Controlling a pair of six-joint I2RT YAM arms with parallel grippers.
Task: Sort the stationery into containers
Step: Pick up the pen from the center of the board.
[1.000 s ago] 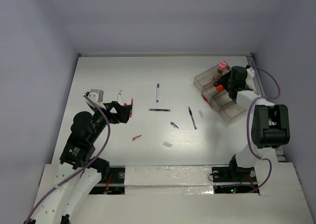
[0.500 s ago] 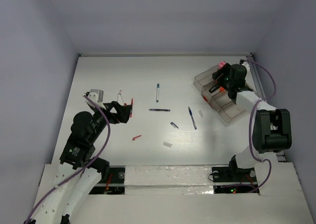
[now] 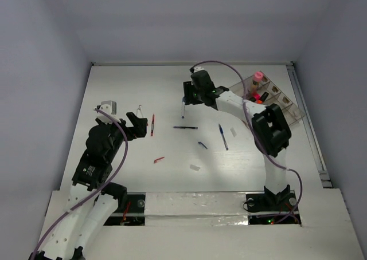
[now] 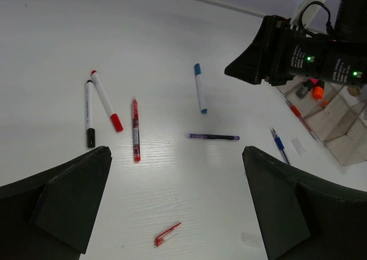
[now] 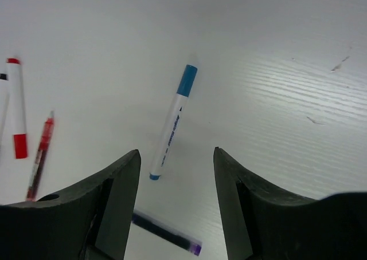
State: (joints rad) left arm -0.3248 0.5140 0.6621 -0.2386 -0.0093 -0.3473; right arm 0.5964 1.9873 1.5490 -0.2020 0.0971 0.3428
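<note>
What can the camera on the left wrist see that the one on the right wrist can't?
Only the left wrist view: the clear tray, a small red piece, a blue pen and the right arm. Only the right wrist view: its own fingers up close. Both: the blue-capped marker, red pen, red-capped marker and dark pen.

White table top (image 5: 287, 54): fine wood-grain texture, light sheen. Clear plastic compartment tray (image 3: 285, 102): transparent, glossy walls. White blue-capped pen (image 5: 170, 128): smooth plastic barrel, printed lettering.
</note>
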